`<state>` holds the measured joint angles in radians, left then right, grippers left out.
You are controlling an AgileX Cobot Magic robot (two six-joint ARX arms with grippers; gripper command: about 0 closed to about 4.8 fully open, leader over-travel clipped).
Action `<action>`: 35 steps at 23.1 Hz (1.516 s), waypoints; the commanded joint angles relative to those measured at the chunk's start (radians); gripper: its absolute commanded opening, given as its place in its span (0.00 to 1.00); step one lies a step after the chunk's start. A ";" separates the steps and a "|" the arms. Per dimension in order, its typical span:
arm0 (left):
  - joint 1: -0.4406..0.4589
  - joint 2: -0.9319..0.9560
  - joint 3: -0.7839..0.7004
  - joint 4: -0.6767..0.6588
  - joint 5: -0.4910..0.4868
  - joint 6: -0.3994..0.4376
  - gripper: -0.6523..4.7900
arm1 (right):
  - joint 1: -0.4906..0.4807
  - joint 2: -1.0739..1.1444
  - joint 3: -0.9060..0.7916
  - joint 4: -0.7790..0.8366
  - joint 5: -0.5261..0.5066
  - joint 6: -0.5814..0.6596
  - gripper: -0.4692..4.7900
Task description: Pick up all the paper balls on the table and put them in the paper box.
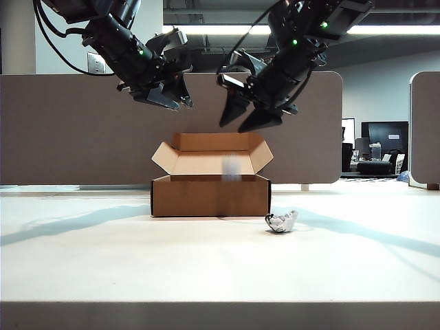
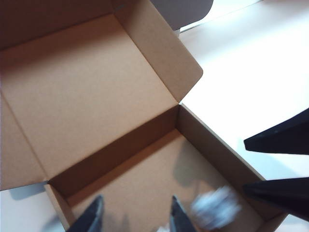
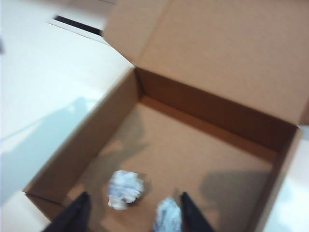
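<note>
- The left pincer (image 1: 165, 96) hangs above the paper box (image 1: 210, 195), fingers spread apart, holding nothing.
- The right pincer (image 1: 247, 113) hangs over the box's right half, likewise spread and empty.
- The brown cardboard box sits on the smooth off-white counter (image 1: 137, 261), its lid folded open.
- One crumpled paper ball (image 3: 125, 187) lies inside; a blurred second ball (image 3: 167, 216) shows beside it.
- A third ball (image 1: 282, 222) rests on the counter, just beside the box's front right corner.

Grey-brown partition panel (image 1: 75, 127) behind, ceiling strip lights (image 1: 206, 29) lit, maybe monitors (image 1: 385, 141) far right.
</note>
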<state>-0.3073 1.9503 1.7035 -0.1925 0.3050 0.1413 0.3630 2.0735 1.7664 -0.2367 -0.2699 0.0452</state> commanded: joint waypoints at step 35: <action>0.000 -0.669 -0.446 -0.487 -0.009 0.049 0.41 | 0.044 -0.052 -0.113 -0.751 0.134 -0.142 0.83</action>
<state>-0.3080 1.2995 1.2613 -0.6880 0.3088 0.1902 0.4023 2.0293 1.6642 -0.9894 -0.1211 -0.1009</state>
